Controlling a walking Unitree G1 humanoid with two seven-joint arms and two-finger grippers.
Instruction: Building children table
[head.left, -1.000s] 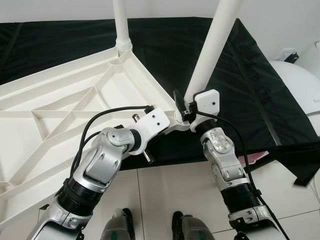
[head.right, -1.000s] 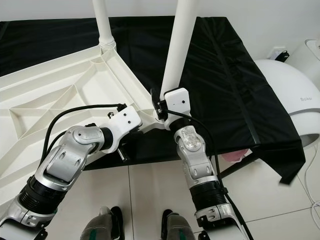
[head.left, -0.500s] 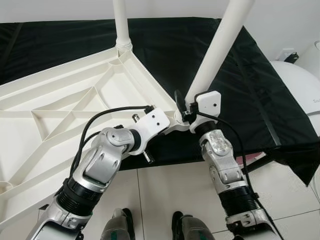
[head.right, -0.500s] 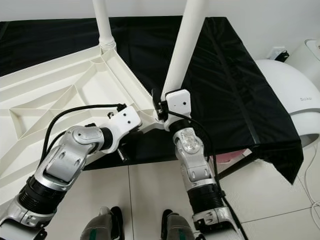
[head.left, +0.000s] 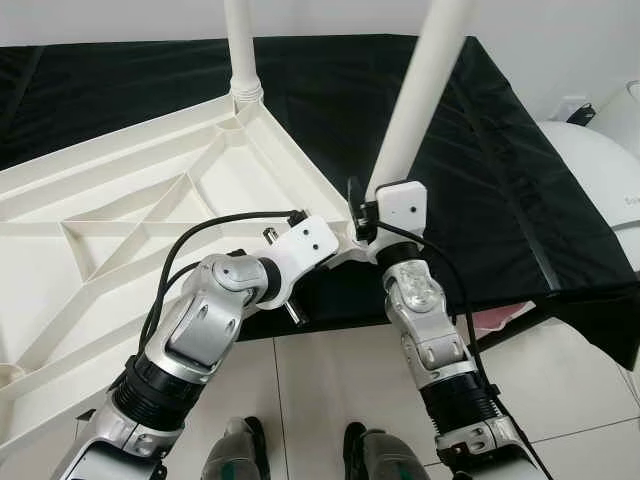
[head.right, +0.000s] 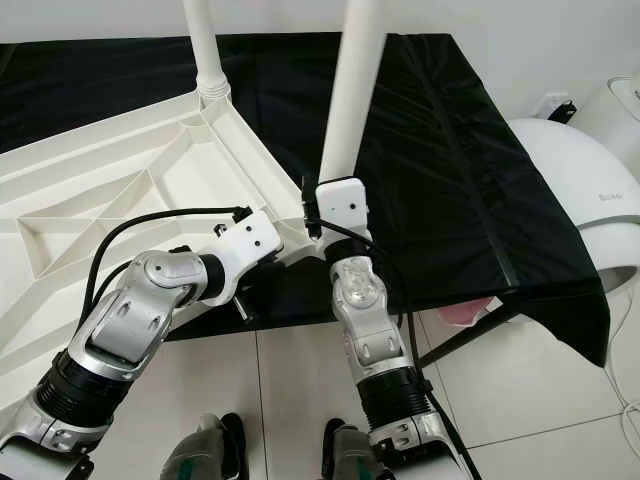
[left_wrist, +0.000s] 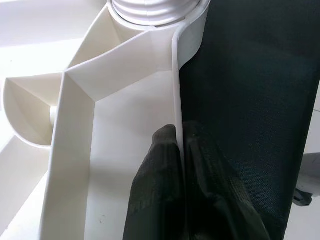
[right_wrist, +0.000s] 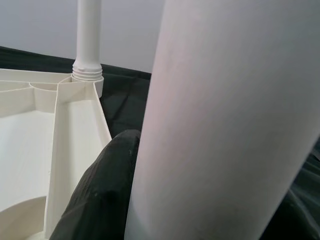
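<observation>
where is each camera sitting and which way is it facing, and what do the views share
Left and right eye views: on the head, looking down at the upturned tabletop on black cloth; both arms and feet show.
Left wrist view: along the left gripper pinching the tabletop's rim.
Right wrist view: along the right gripper holding the near leg.
Shared: the far leg stands in the eye views and the right wrist view.

Support surface: table draped in black cloth (head.left: 480, 170), spanning the upper frame, its right corner overhanging white tile floor (head.left: 330, 400) at bottom. Lying directly on cloth: inverted white plastic tabletop (head.left: 120, 230), ribbed underside up, occupying left half, near edge overhanging the table.
</observation>
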